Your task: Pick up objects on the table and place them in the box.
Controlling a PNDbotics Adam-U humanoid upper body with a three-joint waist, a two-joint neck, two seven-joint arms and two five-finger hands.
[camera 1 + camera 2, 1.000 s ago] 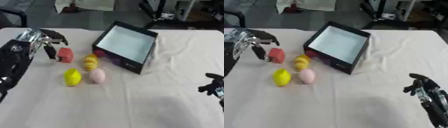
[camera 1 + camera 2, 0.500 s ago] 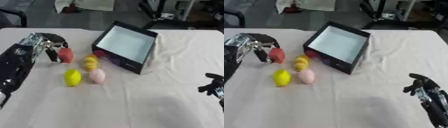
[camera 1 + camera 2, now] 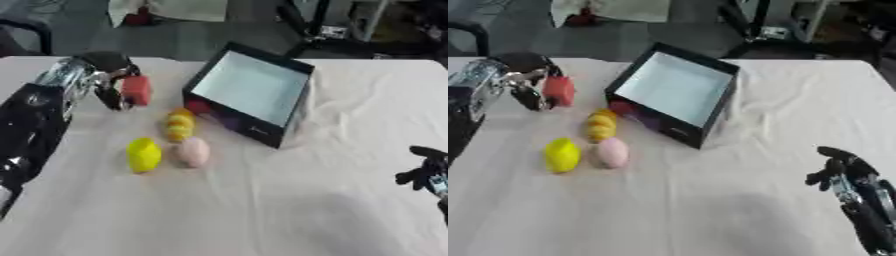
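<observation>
Well, left hand is curling round the red block, upper left; box looking empty, 3 fruit-like pcs waiting mid-frame. Right hand idling lower right, fingers half-curled.

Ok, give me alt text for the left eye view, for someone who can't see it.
The left robot hand holds a red block beside an open black box on a white table. A yellow-orange item, a yellow lemon-like piece and a pink egg-shaped piece lie nearby; the right robot hand rests at the right edge.
</observation>
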